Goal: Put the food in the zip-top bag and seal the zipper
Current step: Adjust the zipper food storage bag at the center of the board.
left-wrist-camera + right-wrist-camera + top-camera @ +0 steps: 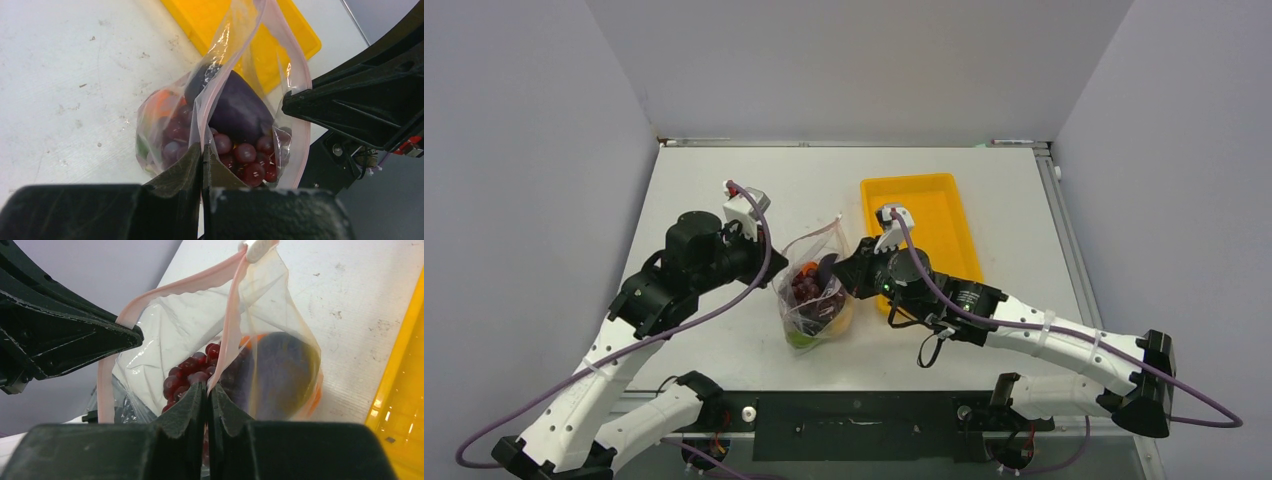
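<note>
The zip-top bag mouth is held open between both arms: left gripper jaws are clenched on 1 zipper lip, right gripper jaws on the opposite lip.

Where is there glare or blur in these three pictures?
Top view: even light, sharp, soft shadows on the table. Left wrist view: white glare streaks on the zip-top bag, left gripper's fingers dark and soft. Right wrist view: glints on the yellow tray.

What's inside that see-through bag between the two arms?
Inside the zip-top bag: purple-red grapes, a dark purple eggplant, an orange piece and a green piece at the bottom. Whatever lies under the pile is covered.
</note>
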Controlling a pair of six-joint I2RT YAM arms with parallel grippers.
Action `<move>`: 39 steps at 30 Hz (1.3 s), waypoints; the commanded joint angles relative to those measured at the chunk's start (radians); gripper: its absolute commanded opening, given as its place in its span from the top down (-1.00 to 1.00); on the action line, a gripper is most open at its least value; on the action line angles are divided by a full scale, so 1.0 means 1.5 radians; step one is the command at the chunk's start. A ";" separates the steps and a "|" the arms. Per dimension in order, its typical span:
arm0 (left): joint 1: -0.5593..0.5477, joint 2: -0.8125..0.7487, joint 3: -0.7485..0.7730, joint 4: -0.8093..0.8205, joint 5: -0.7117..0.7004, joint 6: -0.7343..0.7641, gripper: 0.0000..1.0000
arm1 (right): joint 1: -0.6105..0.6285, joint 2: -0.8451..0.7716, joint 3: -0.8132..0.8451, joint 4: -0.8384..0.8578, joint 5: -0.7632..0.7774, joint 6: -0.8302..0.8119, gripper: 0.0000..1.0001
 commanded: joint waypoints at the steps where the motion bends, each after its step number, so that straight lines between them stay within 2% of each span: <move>1: -0.003 -0.005 -0.022 0.066 0.019 -0.022 1.00 | 0.007 -0.028 -0.028 0.031 0.024 0.011 0.89; 4: -0.003 -0.004 -0.028 0.074 0.033 -0.025 1.00 | 0.007 -0.032 -0.016 0.019 0.020 -0.009 0.83; 9: -0.003 0.001 -0.020 0.070 0.074 -0.012 1.00 | 0.005 -0.037 0.039 -0.049 0.030 -0.081 0.42; 16: -0.003 0.001 0.005 0.032 0.111 0.022 1.00 | 0.002 -0.065 0.114 -0.152 0.073 -0.228 0.07; 22: -0.003 0.012 0.018 0.009 0.147 0.053 1.00 | 0.002 -0.068 0.176 -0.214 0.065 -0.345 -0.08; 29: -0.003 0.011 0.036 -0.028 0.191 0.087 1.00 | 0.002 -0.065 0.229 -0.267 0.009 -0.474 -0.27; 34: -0.007 0.001 0.053 -0.052 0.234 0.099 1.00 | 0.003 -0.065 0.246 -0.301 -0.045 -0.559 -0.34; 39: -0.032 -0.005 0.068 -0.079 0.229 0.113 1.00 | 0.004 -0.077 0.255 -0.345 -0.113 -0.640 -0.36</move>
